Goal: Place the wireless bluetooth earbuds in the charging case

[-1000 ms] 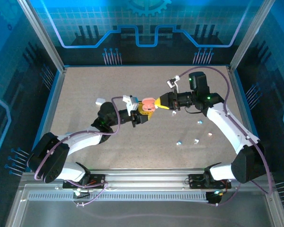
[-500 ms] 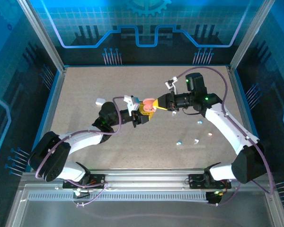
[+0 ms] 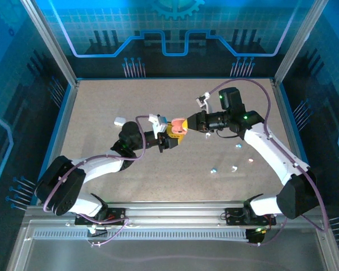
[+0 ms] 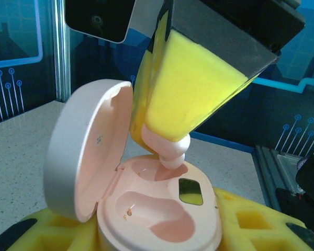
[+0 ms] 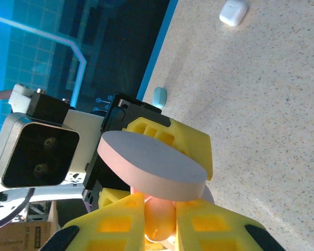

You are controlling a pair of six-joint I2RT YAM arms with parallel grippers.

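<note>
**Q:** Fig. 1. What differs from a second ago?

**A:** Your right gripper has come down slightly. It now meets the charging case, where earlier it hung just beside it. Your left gripper has barely shifted.

**Q:** How do the jaws stand?

**A:** The left jaws are clamped on the base of the pink case, whose lid is tipped open. The right jaws are pinched on a pink earbud.

**Q:** Where does that earbud sit?

**A:** Its lower end touches the far socket of the case. The left wrist view does not settle whether it is fully seated. Loose earbuds lie on the table near your right arm, well apart from the case.
</note>
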